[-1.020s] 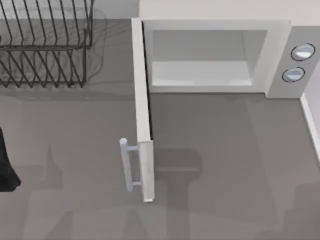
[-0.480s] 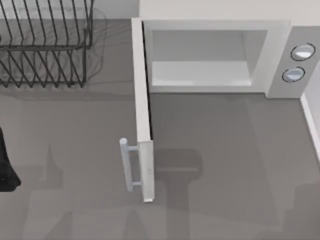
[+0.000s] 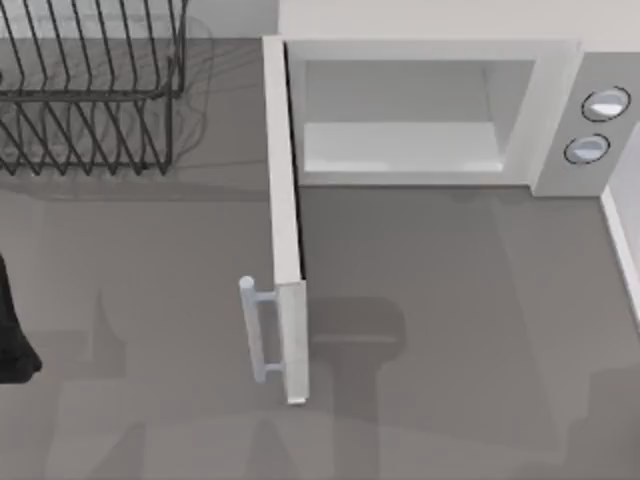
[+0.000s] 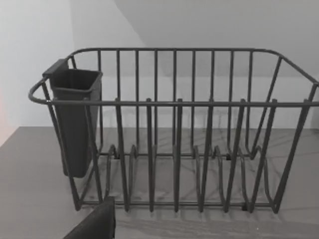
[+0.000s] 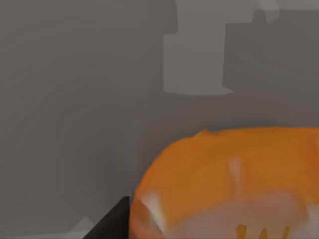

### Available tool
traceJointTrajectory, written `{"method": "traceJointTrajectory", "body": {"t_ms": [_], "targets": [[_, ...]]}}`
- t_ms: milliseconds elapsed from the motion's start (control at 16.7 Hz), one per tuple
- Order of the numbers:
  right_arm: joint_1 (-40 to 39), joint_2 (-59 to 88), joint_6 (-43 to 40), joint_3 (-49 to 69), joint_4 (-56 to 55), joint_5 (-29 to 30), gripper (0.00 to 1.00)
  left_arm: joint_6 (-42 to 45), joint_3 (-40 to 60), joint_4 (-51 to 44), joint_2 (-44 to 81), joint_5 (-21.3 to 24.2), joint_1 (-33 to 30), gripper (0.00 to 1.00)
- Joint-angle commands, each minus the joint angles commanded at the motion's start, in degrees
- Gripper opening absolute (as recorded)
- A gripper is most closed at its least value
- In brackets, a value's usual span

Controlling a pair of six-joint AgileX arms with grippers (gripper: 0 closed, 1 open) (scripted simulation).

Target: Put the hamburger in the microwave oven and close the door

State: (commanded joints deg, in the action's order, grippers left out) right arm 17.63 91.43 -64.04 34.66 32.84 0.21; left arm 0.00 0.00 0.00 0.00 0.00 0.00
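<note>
- Right wrist view had the hamburger (image 5: 224, 184) very close to the camera, its orange bun above a pale layer, with bare grey table (image 5: 75, 99) behind it.
- A dark finger (image 5: 112, 221) of the right gripper sat against the hamburger's edge; whether the jaws were clamped on it I could not tell.
- Left wrist view faced a black wire rack (image 4: 174, 149) on the table, with a dark cup (image 4: 75, 119) hung inside one end of it.
- A dark corner of the left gripper (image 4: 97, 224) showed in front of the rack; how its jaws stood I could not tell.
- From the top, the left arm (image 3: 12, 330) was a dark shape at the table's left edge.
- The microwave (image 3: 560, 110) stood at the far right of the table, cavity open toward the camera, two knobs (image 3: 605, 103) on its right panel.
- The door (image 3: 285, 230) stood swung out at roughly a right angle from the cavity's left side, its bar handle (image 3: 258, 330) on the left face near the free end.
- The rack (image 3: 90, 90) sat at the far left, apart from the door.
</note>
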Motion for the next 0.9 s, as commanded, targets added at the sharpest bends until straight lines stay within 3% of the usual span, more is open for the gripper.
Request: {"method": "traceJointTrajectory", "body": {"t_ms": [900], "targets": [[0.2, -13.9, 1.0, 19.0, 32.5, -0.3, 0.00, 0.0, 0.0, 0.0, 0.0, 0.0, 0.0, 1.00]]}}
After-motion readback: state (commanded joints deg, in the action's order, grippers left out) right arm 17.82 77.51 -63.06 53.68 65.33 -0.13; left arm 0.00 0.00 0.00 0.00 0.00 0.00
